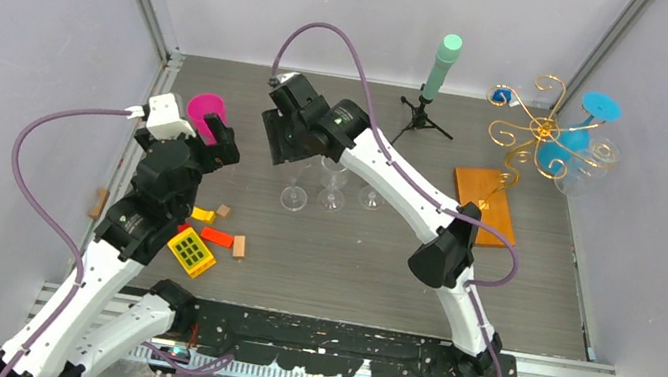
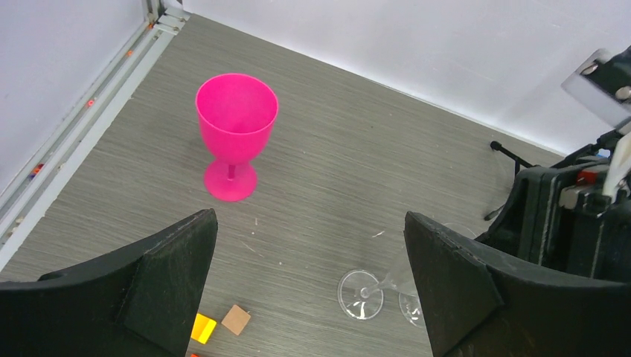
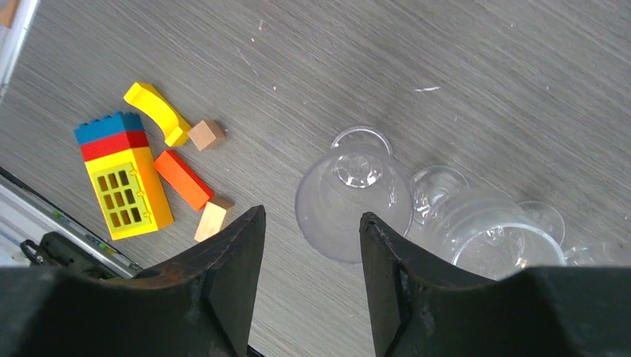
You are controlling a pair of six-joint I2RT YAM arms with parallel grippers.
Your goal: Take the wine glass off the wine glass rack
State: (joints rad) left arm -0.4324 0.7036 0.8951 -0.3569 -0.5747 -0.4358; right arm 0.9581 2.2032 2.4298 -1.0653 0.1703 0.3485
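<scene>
The gold wire wine glass rack (image 1: 540,130) stands at the back right on its wooden base (image 1: 484,202). A blue wine glass (image 1: 576,136) and a clear wine glass (image 1: 589,166) hang upside down on its arms. My right gripper (image 1: 278,144) is far from the rack, at the table's middle back. It is open and empty (image 3: 311,217), above three clear glasses (image 1: 332,188) standing on the table; one shows just beyond its fingertips (image 3: 353,202). My left gripper (image 1: 219,142) is open and empty (image 2: 311,223), next to a pink goblet (image 2: 236,119).
A black tripod with a mint-green cylinder (image 1: 440,69) stands at the back centre. Toy blocks, among them a yellow windowed one (image 1: 192,250), lie at the front left and show in the right wrist view (image 3: 123,175). Walls close in on three sides.
</scene>
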